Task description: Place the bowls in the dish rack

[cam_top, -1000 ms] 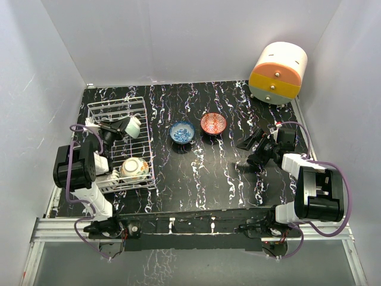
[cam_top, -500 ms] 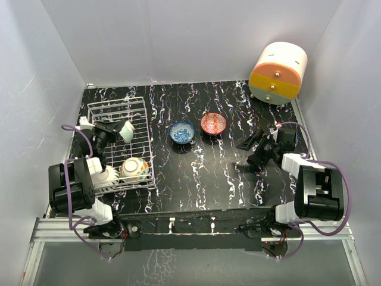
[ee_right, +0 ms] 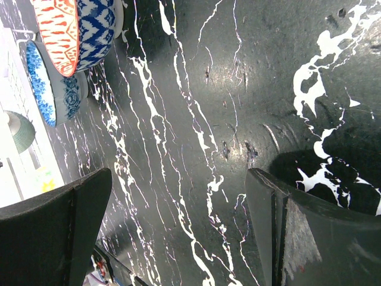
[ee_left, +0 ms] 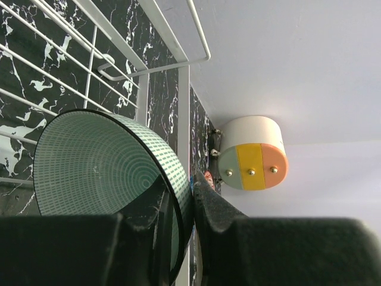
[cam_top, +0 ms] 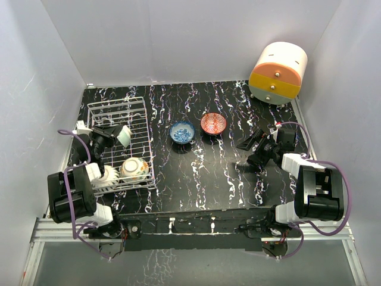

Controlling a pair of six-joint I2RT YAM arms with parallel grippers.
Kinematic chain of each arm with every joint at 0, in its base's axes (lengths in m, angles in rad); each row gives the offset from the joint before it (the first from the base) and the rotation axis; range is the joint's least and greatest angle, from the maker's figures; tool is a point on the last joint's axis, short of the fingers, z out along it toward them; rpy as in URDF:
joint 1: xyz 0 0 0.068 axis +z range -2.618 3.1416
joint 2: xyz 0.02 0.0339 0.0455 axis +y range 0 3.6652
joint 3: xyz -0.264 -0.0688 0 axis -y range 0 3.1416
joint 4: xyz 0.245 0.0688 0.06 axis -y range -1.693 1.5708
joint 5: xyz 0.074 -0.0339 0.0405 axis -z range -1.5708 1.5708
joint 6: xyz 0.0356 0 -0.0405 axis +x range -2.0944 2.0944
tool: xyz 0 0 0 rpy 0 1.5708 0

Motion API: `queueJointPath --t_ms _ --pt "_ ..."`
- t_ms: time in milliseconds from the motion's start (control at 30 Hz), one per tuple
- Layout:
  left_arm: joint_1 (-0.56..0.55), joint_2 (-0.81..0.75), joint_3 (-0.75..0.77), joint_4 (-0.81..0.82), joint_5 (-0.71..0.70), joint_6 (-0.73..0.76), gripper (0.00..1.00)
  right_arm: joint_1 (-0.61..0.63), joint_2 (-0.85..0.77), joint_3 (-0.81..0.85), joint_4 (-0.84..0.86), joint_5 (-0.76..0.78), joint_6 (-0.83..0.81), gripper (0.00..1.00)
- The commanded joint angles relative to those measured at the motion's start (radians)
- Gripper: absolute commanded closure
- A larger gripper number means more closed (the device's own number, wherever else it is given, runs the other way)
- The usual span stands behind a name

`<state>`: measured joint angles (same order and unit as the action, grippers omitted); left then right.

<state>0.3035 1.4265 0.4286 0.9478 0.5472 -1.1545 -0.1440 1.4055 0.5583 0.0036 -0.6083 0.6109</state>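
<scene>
table (cam_top: pixel 208 167): glossy black marble-look
dish rack (ee_left: pixel 183 107): white coated wire
mint-green bowl (ee_left: pixel 101 173): glossy glaze
drawer unit (cam_top: pixel 278 72): smooth, satin

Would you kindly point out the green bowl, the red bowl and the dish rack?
green bowl (ee_left: pixel 101 179), left wrist view, ribbed inside.
red bowl (cam_top: pixel 213 123), top view, patterned inside.
dish rack (cam_top: pixel 116 107), top view, far wall.

Left fingers (ee_left: pixel 269 251) and mint-green bowl (cam_top: pixel 124 136) lower, further left in dish rack (cam_top: pixel 116 107)
</scene>
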Motion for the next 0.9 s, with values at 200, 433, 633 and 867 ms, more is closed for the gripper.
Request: queueJointPath --t_ms 200,433,633,867 --pt "0.007 0.032 0.150 0.044 0.067 -0.083 1.00 0.003 -0.012 0.006 0.048 -0.001 -0.009 0.02" --pt "-0.028 0.169 0.236 0.171 0.066 -0.161 1.00 0.003 -0.008 0.006 0.049 0.008 -0.008 0.02" --pt "-0.111 0.272 0.309 0.207 0.035 -0.161 1.00 0.003 -0.002 0.014 0.044 0.009 -0.011 0.02" --pt "-0.131 0.363 0.331 0.369 0.023 -0.230 1.00 0.004 0.006 0.013 0.044 0.011 -0.015 0.02"
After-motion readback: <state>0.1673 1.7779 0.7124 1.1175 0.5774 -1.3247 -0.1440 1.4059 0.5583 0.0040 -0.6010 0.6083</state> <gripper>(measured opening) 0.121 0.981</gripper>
